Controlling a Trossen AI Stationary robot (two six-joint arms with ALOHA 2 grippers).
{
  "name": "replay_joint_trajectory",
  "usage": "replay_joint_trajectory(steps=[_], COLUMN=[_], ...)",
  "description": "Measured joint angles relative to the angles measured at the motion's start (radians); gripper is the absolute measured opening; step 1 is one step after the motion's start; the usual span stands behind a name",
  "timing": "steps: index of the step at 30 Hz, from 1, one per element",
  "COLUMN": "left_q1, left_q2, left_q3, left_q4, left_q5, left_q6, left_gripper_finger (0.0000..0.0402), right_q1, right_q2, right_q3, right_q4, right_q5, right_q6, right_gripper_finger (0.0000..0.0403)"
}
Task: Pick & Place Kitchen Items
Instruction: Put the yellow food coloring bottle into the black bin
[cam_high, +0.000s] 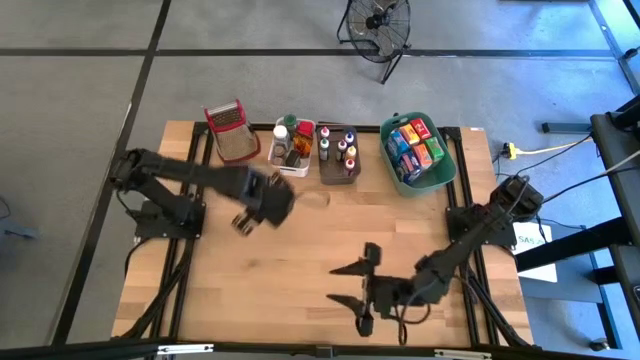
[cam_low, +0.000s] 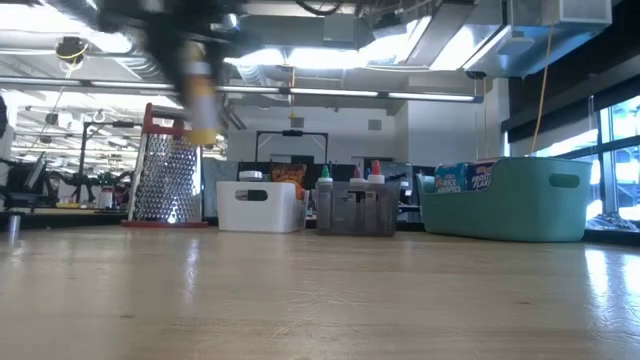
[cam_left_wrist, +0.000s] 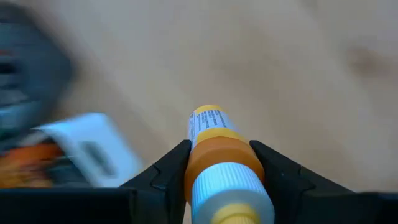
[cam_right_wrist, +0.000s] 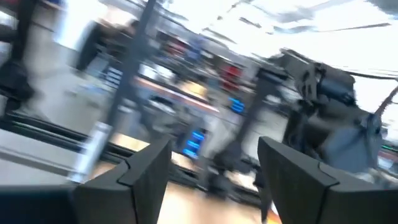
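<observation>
My left claw (cam_left_wrist: 217, 171) clamped on small bottle (cam_left_wrist: 221, 168): orange band, pale blue cap, yellow tip, printed label; held above bench (cam_high: 300, 270), near white bin (cam_high: 288, 150). Right claw (cam_high: 355, 285) gapes wide, holds nothing, over bench front.

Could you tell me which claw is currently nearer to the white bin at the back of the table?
Left. The left claw, gripping a yellow bottle, hangs just in front of the white bin. The right claw sits open near the table's front edge, well away.
</observation>
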Motion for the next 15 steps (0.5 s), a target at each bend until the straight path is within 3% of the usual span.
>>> replay_joint_trajectory(steps=[4,7,15], left_q1=[0.191,0.273,0.374], left_q2=[0.037,0.110,0.429], left_q3=[0.090,0.185,0.544], left_q4=[0.116,0.140,0.024], left_q5=[0.054,0.044,0.050], left_q6=[0.175,0.272,0.453], left_gripper_finger=[0.0144,0.0144,0.0144], right_q1=[0.047,0.059,0.051], right_q2=[0.000,0.000,0.000], right_q3=[0.000,0.000,0.000], right_q4=[0.013,0.010,-0.046], right_q5=[0.273,0.441,0.661], right_q6=[-0.081,-0.107,-0.224], right_gripper_finger=[0.0237,0.0236,0.0236])
